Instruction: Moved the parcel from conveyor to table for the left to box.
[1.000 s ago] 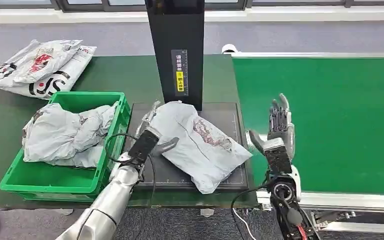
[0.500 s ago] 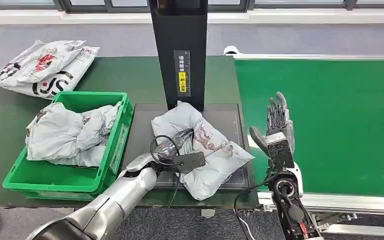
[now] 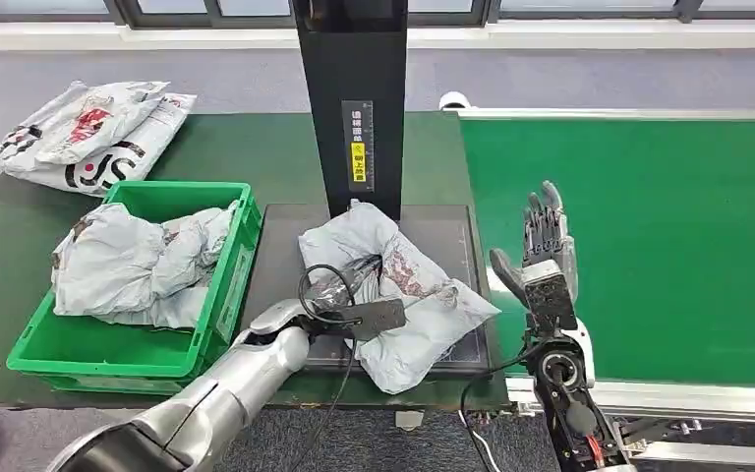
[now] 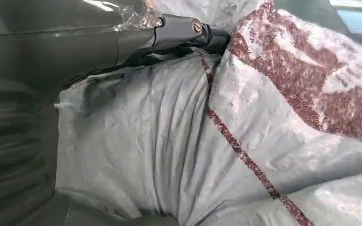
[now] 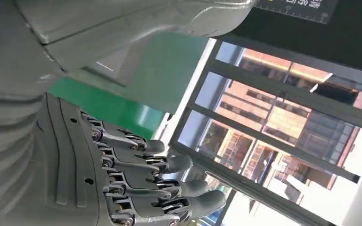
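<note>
Parcel (image 3: 393, 285), a crumpled grey mailer with a red print, lies on the dark mat (image 3: 280, 246) of the counter (image 3: 246, 147), its long axis running from 11 o'clock down to 5 o'clock. The left robot hand (image 3: 349, 295) grips its near half, fingers pressed into the wrap. At 3 o'clock the right robot hand (image 3: 543, 258) stands upright, released, fingers spread, beside the green conveyor (image 3: 668, 236). At 9 o'clock sits a green crate (image 3: 118, 349) of mailers; a black post (image 3: 354, 98) rises at 12 o'clock.
</note>
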You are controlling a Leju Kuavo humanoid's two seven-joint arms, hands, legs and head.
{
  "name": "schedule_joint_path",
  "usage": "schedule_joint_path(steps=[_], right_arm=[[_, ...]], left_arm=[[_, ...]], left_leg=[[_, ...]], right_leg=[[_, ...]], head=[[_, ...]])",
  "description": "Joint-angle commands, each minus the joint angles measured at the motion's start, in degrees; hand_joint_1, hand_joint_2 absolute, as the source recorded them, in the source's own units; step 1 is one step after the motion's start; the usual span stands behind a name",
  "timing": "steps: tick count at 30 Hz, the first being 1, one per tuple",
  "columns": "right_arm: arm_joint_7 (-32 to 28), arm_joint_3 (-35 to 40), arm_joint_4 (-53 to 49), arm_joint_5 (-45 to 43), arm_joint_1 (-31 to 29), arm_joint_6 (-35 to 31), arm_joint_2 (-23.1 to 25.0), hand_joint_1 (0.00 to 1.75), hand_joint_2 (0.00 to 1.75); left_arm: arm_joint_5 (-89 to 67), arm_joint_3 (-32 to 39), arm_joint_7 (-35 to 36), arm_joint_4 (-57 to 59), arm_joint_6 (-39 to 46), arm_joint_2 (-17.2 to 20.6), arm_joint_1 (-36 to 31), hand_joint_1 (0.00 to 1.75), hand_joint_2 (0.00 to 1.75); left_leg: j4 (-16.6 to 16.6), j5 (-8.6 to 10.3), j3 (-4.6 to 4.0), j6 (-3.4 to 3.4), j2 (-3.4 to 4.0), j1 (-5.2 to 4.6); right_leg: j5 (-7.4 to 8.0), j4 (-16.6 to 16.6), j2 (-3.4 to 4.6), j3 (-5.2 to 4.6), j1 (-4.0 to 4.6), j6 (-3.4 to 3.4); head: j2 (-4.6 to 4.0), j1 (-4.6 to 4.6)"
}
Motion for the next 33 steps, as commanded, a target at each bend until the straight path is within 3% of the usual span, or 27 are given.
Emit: schedule_joint_path(steps=[1, 7, 9, 10, 13, 19, 25, 29, 33], right_arm=[[-3.08, 3.42, 10.6, -4.66, -4.56, 0.27, -2.01, 0.0, 1.75], [-3.36, 2.54, 2.95, -6.42, 1.14, -0.13, -2.92, 0.0, 1.75], [-2.57, 2.71, 2.01, -5.96, 1.35, -0.48, -2.65, 0.0, 1.75], [-1.95, 1.17, -1.1, -5.26, 2.2, -1.31, -1.05, 0.0, 1.75], [2.76, -0.3, -7.17, -1.27, 3.81, -1.39, 0.83, 0.0, 1.75], [1.5, -2.82, -5.55, -0.72, 3.1, -0.11, 1.55, 0.0, 1.75], [2.03, -4.0, -6.58, 0.58, 2.81, -0.63, 2.52, 0.0, 1.75], [1.24, -4.11, -6.91, 0.96, 5.51, -0.54, 2.18, 0.0, 1.75], [0.82, -3.77, -5.99, 0.61, 3.87, -1.2, 3.17, 0.0, 1.75]], left_arm=[[-2.33, -2.73, 1.48, 4.97, 0.07, 3.67, 3.87, 1.75, 1.75], [-1.1, 3.95, 0.1, 1.03, 18.93, 3.28, 2.44, 1.75, 1.75], [-1.03, 4.2, 0.24, 0.85, 17.95, 3.41, 1.67, 1.75, 1.75], [1.75, 8.12, -5.81, -2.47, 31.26, 2.74, 0.73, 1.75, 1.75], [-0.07, 8.85, -3.07, -11.43, 29.7, 2.57, -4.59, 1.75, 1.75], [-5.08, 8.53, 0.92, -20.15, 26.35, 3.11, -8.07, 1.75, 1.75], [-9.34, 9.16, 3.03, -22.11, 34.24, 3.31, -8.54, 1.75, 1.75], [-12.91, 11.77, 6.24, -25.42, 39.54, 4.11, -6.65, 1.75, 1.75], [-22.85, 15.14, 10.13, -29.57, 43.99, 6.0, -4.04, 1.75, 1.75]], left_leg=[[-0.28, 0.05, 0.19, 0.07, 0.54, -0.05], [-0.1, -0.35, 0.32, 0.06, 0.11, -0.02], [-0.1, -0.36, 0.82, 0.04, 0.14, -0.01], [-0.11, -0.33, 0.72, 0.03, 0.24, 0.0], [0.08, -0.32, 0.47, -0.05, 0.15, -0.01], [0.12, -0.05, -0.29, -0.23, 0.1, 0.11], [0.08, -0.08, -0.29, -0.24, 0.22, 0.07], [-0.02, -0.08, -0.24, -0.22, 0.2, 0.08], [-0.02, -0.11, -0.26, -0.23, 0.39, 0.05]], right_leg=[[0.21, -0.29, 0.45, 0.1, -0.03, 0.03], [-0.32, -0.11, 0.05, 0.67, -0.03, 0.0], [-0.32, -0.12, 0.07, 0.68, -0.01, -0.03], [-0.25, -0.15, 0.14, 0.53, 0.02, -0.04], [-0.28, 0.08, 0.11, 0.23, 0.0, -0.12], [-0.06, 0.08, 0.1, -0.58, 0.08, -0.27], [-0.04, 0.06, 0.24, -0.64, 0.08, -0.25], [-0.03, -0.05, 0.21, -0.58, 0.1, -0.25], [-0.01, -0.01, 0.43, -0.64, 0.05, -0.25]], head=[[-0.02, 0.02], [0.0, 0.0], [0.0, 0.0], [0.0, 0.02], [-0.02, 0.0], [0.0, 0.02], [-0.02, 0.02], [0.0, 0.02], [0.0, 0.02]])
